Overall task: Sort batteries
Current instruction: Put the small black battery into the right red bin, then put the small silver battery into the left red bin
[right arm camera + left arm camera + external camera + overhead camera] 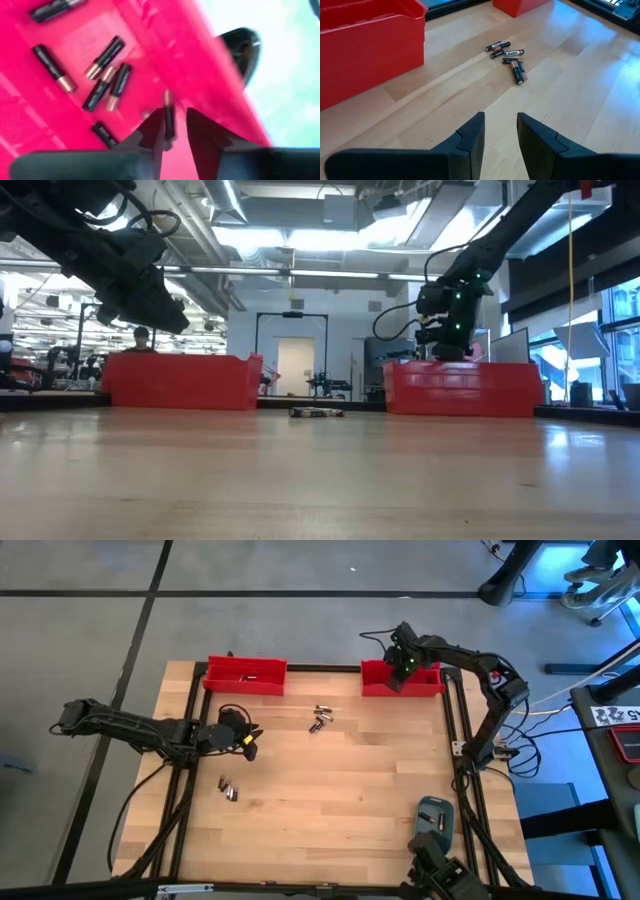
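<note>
I count two red bins along the far edge of the table, one grey-blue case near my right front corner, and two arms. Loose batteries: six in the middle cluster, a small pile nearer the front left (too tiny to count). Inside the right bin, at least six cells show.

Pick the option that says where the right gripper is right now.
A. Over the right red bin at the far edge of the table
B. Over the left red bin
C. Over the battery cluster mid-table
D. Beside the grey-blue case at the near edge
A: the high view puts the right gripper over the right red bin, and its wrist view looks down at batteries lying inside.
</note>
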Robot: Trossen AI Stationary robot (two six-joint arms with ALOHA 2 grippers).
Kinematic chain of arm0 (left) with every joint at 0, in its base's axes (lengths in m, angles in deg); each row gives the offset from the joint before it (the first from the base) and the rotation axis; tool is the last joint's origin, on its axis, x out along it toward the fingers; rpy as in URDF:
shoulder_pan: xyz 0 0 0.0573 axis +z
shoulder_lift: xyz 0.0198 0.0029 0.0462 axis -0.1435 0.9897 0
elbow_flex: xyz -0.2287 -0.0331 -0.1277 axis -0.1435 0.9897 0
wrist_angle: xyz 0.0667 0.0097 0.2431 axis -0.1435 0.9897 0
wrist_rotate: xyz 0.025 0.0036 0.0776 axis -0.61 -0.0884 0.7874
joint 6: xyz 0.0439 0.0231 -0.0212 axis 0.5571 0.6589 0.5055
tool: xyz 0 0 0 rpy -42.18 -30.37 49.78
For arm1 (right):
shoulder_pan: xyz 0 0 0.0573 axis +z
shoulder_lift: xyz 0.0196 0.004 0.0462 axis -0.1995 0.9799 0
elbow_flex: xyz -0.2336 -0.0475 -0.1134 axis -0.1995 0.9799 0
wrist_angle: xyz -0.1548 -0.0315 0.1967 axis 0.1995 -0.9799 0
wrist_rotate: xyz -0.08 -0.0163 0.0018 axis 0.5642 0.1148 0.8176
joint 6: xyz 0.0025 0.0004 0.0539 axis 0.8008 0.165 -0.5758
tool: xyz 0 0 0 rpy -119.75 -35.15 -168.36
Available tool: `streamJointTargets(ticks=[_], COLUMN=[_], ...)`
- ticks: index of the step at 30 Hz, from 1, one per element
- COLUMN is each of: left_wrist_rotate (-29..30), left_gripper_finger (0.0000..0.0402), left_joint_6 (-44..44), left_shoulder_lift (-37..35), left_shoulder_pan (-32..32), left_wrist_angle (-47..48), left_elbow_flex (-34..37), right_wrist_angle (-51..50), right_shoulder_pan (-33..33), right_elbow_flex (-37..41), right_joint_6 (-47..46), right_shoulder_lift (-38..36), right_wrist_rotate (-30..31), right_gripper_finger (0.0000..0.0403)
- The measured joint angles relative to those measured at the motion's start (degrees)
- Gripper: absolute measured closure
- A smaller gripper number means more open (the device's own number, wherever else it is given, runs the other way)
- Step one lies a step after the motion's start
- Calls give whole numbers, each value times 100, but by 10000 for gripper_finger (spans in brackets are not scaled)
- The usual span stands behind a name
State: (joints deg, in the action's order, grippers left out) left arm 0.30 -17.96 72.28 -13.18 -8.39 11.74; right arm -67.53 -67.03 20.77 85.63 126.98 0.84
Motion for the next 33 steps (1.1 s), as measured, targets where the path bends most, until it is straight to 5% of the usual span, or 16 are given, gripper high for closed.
streamJointTargets(ticks=[10,21,27,33], left_wrist_rotate=[0,1,1,1], left_gripper_finger=[298,298,298,298], left_joint_6=[-2,-49,-89,41], left_shoulder_lift=[0,0,0,0], left_shoulder_pan=[0,-2,-1,0], left_wrist_angle=[1,1,1,-2], left_elbow_flex=[0,0,0,0], right_wrist_angle=[-1271,-2028,-315,2565], right_shoulder_pan=[6,675,1712,3330], right_elbow_flex=[-1102,-1778,-389,1394], right_joint_6=[-261,-326,-723,-1679], right_shoulder_lift=[-13,-391,-1194,-1518], right_wrist_rotate=[164,-169,-1903,-1284], right_gripper_finger=[216,228,248,264])
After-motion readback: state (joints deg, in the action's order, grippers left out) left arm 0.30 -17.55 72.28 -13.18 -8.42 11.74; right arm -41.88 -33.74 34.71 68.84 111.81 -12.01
